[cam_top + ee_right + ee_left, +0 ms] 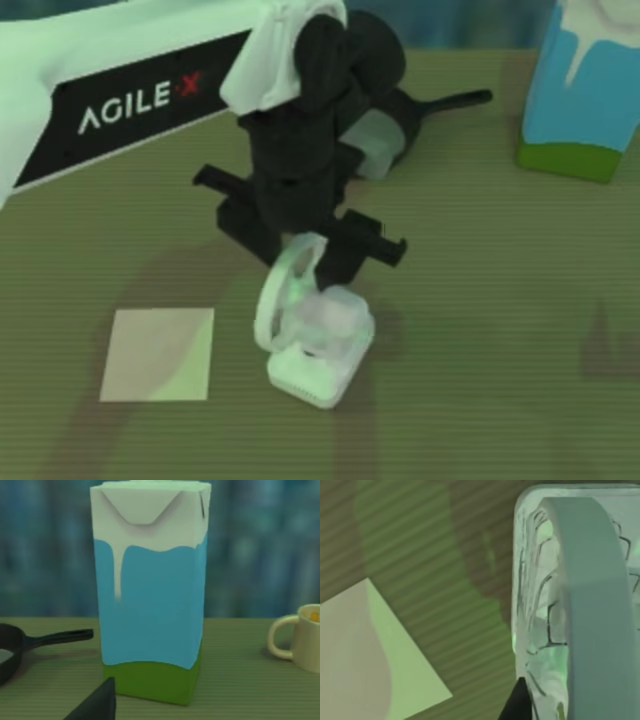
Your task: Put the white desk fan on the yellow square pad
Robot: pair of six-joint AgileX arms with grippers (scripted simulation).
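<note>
The white desk fan point(318, 340) stands on the table just right of the yellow square pad point(160, 354), apart from it. My left gripper point(312, 255) reaches down from behind and is shut on the top of the fan's ring. In the left wrist view the fan point(590, 605) fills one side, a black fingertip point(519, 702) lies against its translucent face, and a corner of the pad point(365, 655) shows beyond. My right gripper is out of the top view; its wrist view shows one dark fingertip point(102, 700), with nothing held.
A white-and-blue milk carton point(580, 90) with a green base stands at the back right. A black skillet point(450, 100) lies behind the left arm. The right wrist view also shows the carton point(150, 595) and a cream mug point(305, 637).
</note>
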